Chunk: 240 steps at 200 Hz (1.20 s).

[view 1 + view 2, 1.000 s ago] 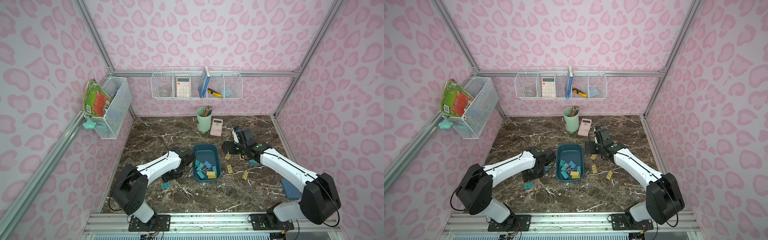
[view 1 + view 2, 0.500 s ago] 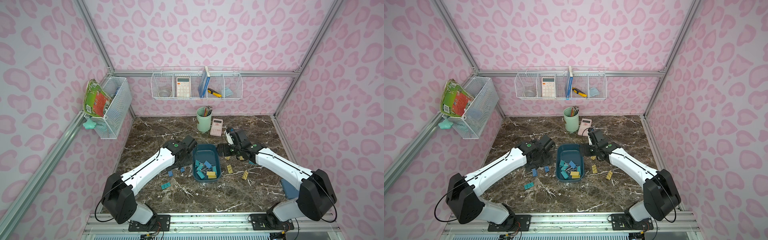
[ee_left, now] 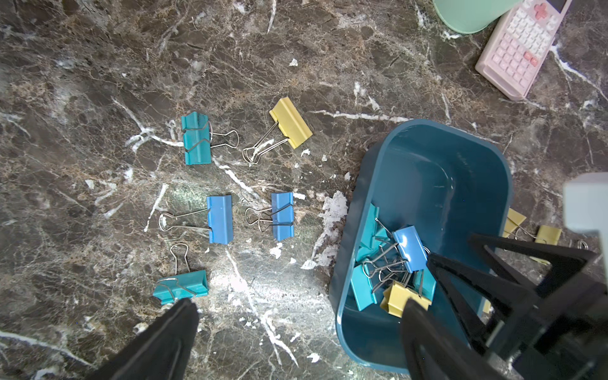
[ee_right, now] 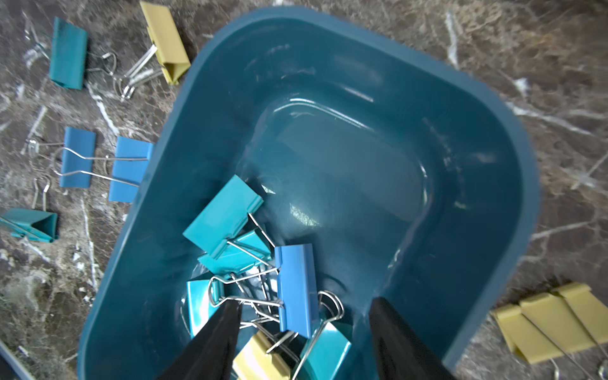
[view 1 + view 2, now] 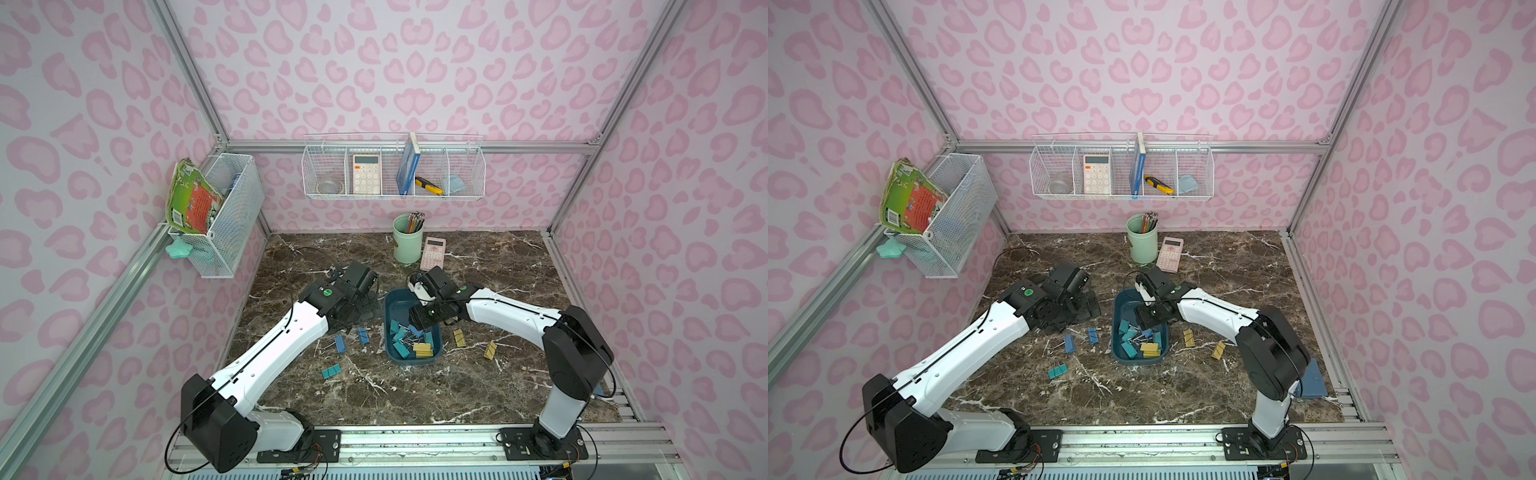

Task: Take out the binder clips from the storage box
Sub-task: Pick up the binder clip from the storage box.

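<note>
Your right gripper hangs spread and empty over the binder clips heaped at the near end of the storage box. The blue clip stands between its fingers, long axis across the closing line. Your left gripper hovers just left of the box, spread and empty.

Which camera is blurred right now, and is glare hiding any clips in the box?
Right wrist view: motion blur smears the rim of the storage box; white glare streaks its floor but not the binder clips inside, which read clearly. Left wrist view: sharp, with a bright sheen on the marble table. Both top views: sharp, evenly lit.
</note>
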Each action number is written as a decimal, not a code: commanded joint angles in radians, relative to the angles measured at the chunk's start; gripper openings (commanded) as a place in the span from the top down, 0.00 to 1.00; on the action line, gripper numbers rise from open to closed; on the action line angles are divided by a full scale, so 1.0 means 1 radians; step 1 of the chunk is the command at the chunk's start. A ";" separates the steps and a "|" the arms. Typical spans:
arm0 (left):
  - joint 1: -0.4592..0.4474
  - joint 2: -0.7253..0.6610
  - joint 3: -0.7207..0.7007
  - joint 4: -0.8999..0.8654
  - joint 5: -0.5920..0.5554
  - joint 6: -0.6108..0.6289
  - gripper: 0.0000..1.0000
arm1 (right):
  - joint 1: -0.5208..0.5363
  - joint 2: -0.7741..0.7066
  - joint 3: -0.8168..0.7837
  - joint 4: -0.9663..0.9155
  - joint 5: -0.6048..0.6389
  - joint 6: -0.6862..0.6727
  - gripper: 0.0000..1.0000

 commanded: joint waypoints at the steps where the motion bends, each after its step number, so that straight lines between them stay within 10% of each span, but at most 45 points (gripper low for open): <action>1: 0.004 -0.023 -0.015 -0.004 0.006 0.005 0.01 | 0.006 0.043 0.036 -0.072 -0.011 -0.054 0.32; 190: 0.020 -0.077 -0.066 0.011 0.016 0.001 0.01 | 0.048 0.174 0.148 -0.203 0.070 -0.133 0.45; 240: 0.021 -0.086 -0.077 0.022 0.021 -0.002 0.01 | 0.061 0.182 0.147 -0.215 0.083 -0.135 0.67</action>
